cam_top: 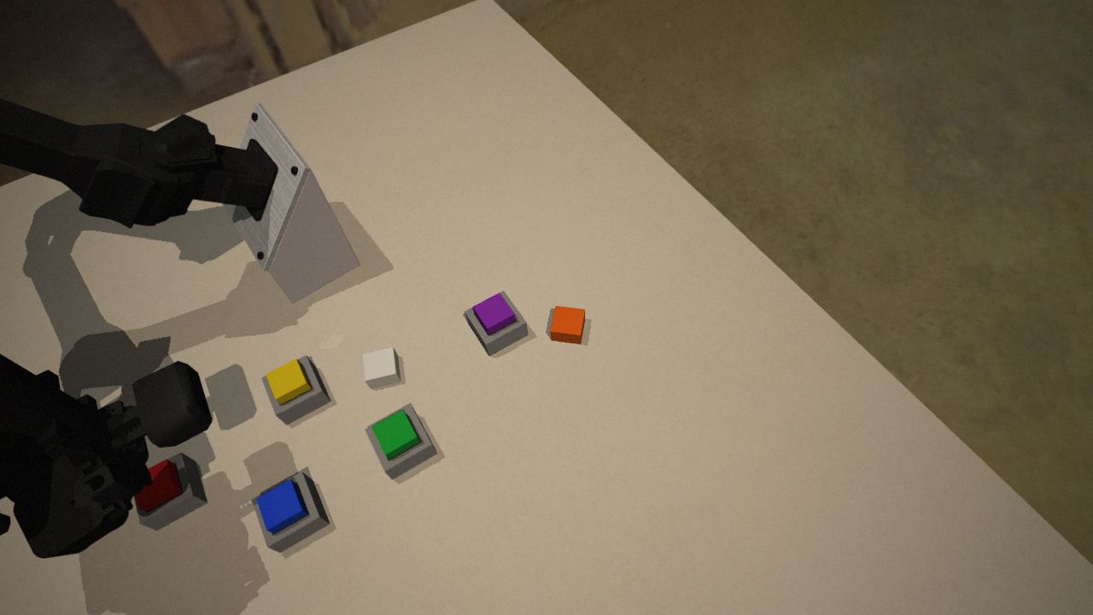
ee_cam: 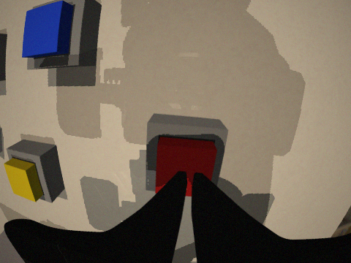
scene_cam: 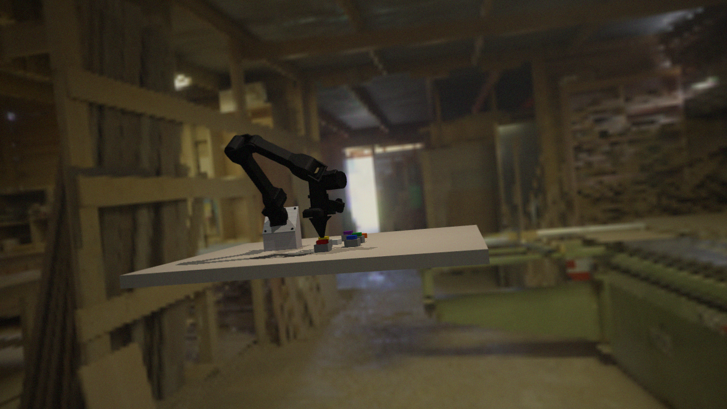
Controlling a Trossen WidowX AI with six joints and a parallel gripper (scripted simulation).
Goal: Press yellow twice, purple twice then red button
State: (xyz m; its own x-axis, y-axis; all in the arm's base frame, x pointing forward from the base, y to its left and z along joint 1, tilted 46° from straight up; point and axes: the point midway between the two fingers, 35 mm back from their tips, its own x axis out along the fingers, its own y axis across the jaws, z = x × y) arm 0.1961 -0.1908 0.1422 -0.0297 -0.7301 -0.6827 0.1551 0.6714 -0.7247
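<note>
While the arm covers part of the red button [cam_top: 158,486] from the top view, the blue button [cam_top: 281,505] sits just beside it at three o'clock and the yellow button [cam_top: 287,380] at one o'clock, both untouched. The gripper [ee_cam: 187,177] is shut and holds nothing, its tips over the red cap's near edge; contact cannot be told. The square cap faces straight up in its grey housing.
</note>
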